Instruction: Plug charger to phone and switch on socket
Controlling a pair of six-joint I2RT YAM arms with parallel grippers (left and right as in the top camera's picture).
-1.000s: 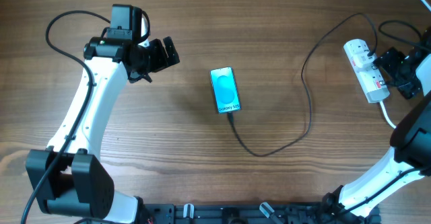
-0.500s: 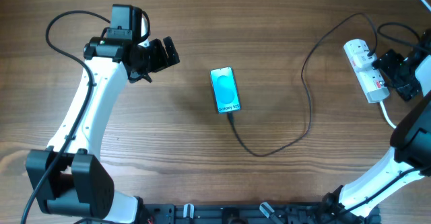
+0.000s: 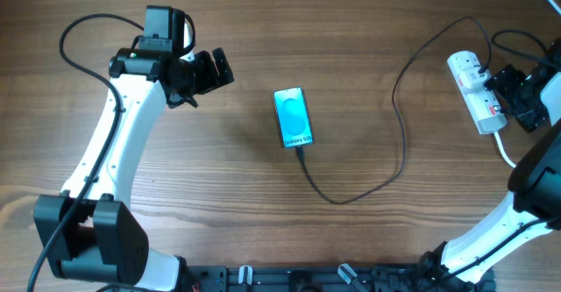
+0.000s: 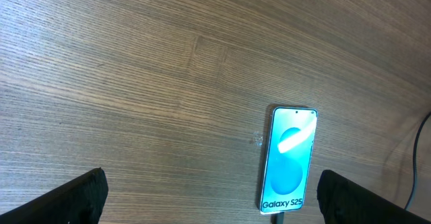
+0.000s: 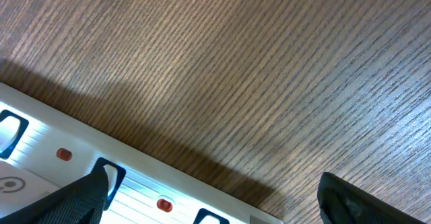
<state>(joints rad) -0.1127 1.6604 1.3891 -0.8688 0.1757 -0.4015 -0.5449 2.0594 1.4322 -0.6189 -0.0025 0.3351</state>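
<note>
Wooden table (image 3: 263,29) fills every view, its borders cut off on all sides, so no true edge shows. Two arms on it: the left arm (image 3: 114,143) rises from the lower left, and the right arm (image 3: 526,195) is half out of frame at the right.

One socket (image 3: 473,90) lies angled near the right border, its white cord (image 3: 507,152) slipping behind the right arm. The right gripper (image 3: 507,95) hangs right over it, fingers spread wide and grasping nothing. Contact with the strip? Can't tell. In the right wrist view only a slice of the socket (image 5: 135,183) shows, with two red dots (image 5: 163,204) on it, and one finger (image 5: 87,194) overlaps its face.

One charger (image 3: 403,134) loops from the socket end down and round to the one phone (image 3: 294,117), which lies flat mid-table, screen up. The cable's tip meets the phone's lower edge; whether it is fully seated is too small to judge. In the left wrist view the phone (image 4: 289,160) reads "Galaxy S25", and the plug is clipped by the bottom of the frame.

The left gripper (image 3: 219,71) sits well left of the phone, released, fingertips (image 4: 74,197) far apart, bare wood between them. Open wood also stretches between phone and socket, crossed only by the charger.
</note>
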